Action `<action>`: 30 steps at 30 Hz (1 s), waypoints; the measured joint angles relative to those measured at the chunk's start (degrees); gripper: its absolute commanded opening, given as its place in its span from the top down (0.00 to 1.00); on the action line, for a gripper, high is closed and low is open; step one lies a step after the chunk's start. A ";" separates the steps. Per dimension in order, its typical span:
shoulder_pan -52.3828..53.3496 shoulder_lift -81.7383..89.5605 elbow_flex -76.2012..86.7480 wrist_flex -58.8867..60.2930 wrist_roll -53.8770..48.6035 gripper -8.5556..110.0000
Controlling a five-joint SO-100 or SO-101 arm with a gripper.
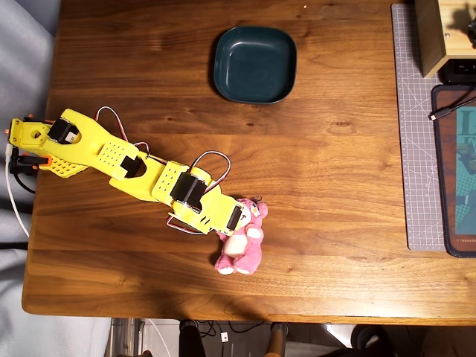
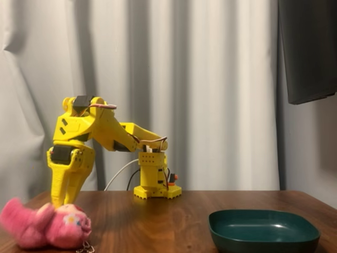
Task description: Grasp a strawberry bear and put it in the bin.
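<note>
The strawberry bear (image 1: 242,242) is a pink plush lying on the wooden table near its front edge, with its head toward the arm. In the fixed view the strawberry bear (image 2: 48,230) lies on its side at the far left, a keyring hanging by its head. My yellow gripper (image 1: 243,218) is over the bear's head, its fingers drawn together on it. From the side, the gripper (image 2: 61,202) points down just behind the plush, its tips hidden. The bin (image 1: 219,68), a dark teal square dish, sits empty at the far middle of the table; the bin (image 2: 263,240) is at the right in the fixed view.
The arm's base (image 1: 30,141) stands at the table's left edge. A grey cutting mat (image 1: 413,149), a dark pad (image 1: 455,171) with a cable and a wooden box (image 1: 431,37) fill the right side. A white curtain (image 2: 210,79) hangs behind.
</note>
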 measured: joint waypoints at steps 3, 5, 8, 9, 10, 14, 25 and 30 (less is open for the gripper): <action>0.26 -0.79 0.00 0.00 0.00 0.62; 0.26 -0.88 0.00 0.00 0.00 0.62; 0.26 -1.85 0.09 0.00 0.00 0.62; 0.26 -2.20 0.09 0.00 0.00 0.62; 0.26 -2.46 0.09 0.00 0.00 0.61; 0.26 -2.90 0.09 0.09 0.00 0.67; 0.00 -2.29 0.18 0.09 0.09 0.93; 0.00 -2.29 0.00 0.09 0.00 0.93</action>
